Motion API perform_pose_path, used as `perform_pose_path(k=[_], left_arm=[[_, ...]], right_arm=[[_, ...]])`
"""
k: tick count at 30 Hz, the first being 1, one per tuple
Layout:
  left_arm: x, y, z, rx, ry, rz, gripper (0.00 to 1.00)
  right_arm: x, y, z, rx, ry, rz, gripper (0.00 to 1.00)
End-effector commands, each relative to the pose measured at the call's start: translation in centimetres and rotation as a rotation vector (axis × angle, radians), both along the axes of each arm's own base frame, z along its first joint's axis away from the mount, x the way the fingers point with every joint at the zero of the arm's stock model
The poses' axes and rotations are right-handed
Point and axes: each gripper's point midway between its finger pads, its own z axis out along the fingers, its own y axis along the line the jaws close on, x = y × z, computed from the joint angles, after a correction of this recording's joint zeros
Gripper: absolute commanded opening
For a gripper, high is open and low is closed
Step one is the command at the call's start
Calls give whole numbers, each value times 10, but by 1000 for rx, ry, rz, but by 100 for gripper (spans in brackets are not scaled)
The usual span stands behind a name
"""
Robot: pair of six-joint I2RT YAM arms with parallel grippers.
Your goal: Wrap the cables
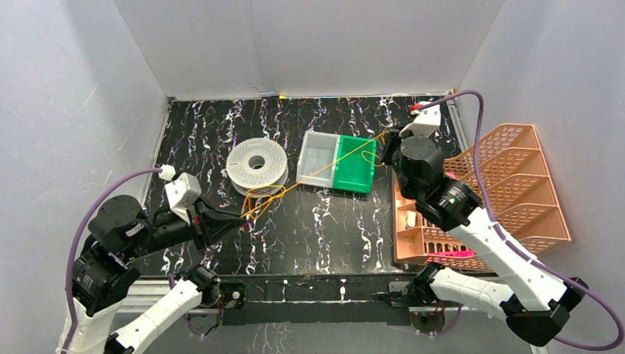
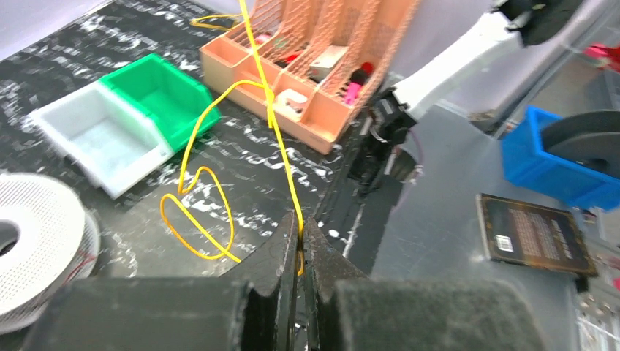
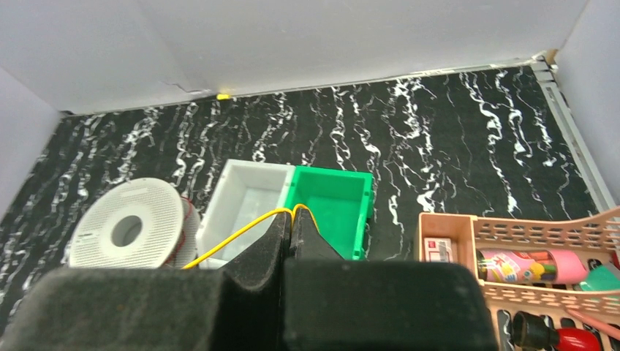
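Note:
A thin yellow cable [image 1: 317,175] is stretched across the table between both grippers, passing over the two bins. My left gripper [image 1: 243,216] is shut on its near end, in front of the white spool [image 1: 256,166]; in the left wrist view the cable [image 2: 281,146] rises from the closed fingertips [image 2: 300,223] and slack loops lie on the table beside them. My right gripper [image 1: 386,140] is shut on the far end above the green bin; the cable [image 3: 234,238] bends over its fingertips [image 3: 292,218]. Red cable [image 3: 191,212] shows on the spool's [image 3: 131,227] rim.
A white bin [image 1: 304,158] and a green bin [image 1: 352,183] stand joined at mid-table. A salmon mesh organizer [image 1: 531,184] holding small items fills the right side. Grey walls enclose the back and sides. Off the table, the left wrist view shows a blue bin [image 2: 556,161].

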Motion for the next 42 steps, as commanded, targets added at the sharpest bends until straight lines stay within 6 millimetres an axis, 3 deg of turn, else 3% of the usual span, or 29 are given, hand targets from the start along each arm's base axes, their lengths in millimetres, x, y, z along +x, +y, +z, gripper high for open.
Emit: perform_pose_path(k=[1, 3, 6, 11, 16, 20, 26, 34, 37, 42], left_arm=[[29, 26, -21, 115, 52, 232, 0], [45, 35, -38, 189, 105, 326, 0], [53, 36, -57, 257, 168, 357, 0], [53, 20, -63, 261, 212, 282, 0], [52, 4, -65, 261, 242, 194, 0], [55, -4, -75, 287, 279, 158, 0], [58, -13, -86, 308, 330, 121, 0], [57, -25, -83, 282, 363, 65, 0], [55, -29, -84, 275, 375, 41, 0], [53, -37, -80, 244, 383, -5, 0]], right_arm=[[12, -37, -1, -47, -30, -223, 0], [15, -36, -5, -67, -25, -233, 0], [19, -27, -14, -87, -2, -195, 0], [14, 12, -37, -61, 78, 13, 11], [-11, 64, -67, -54, 191, 348, 45], [-37, 90, -79, -70, 256, 569, 66], [-78, 122, -63, -32, 205, 893, 77], [-146, 164, -30, 153, 59, 1379, 74], [-155, 174, -18, 200, -10, 1462, 74], [-163, 198, -18, 184, -17, 1554, 74]])
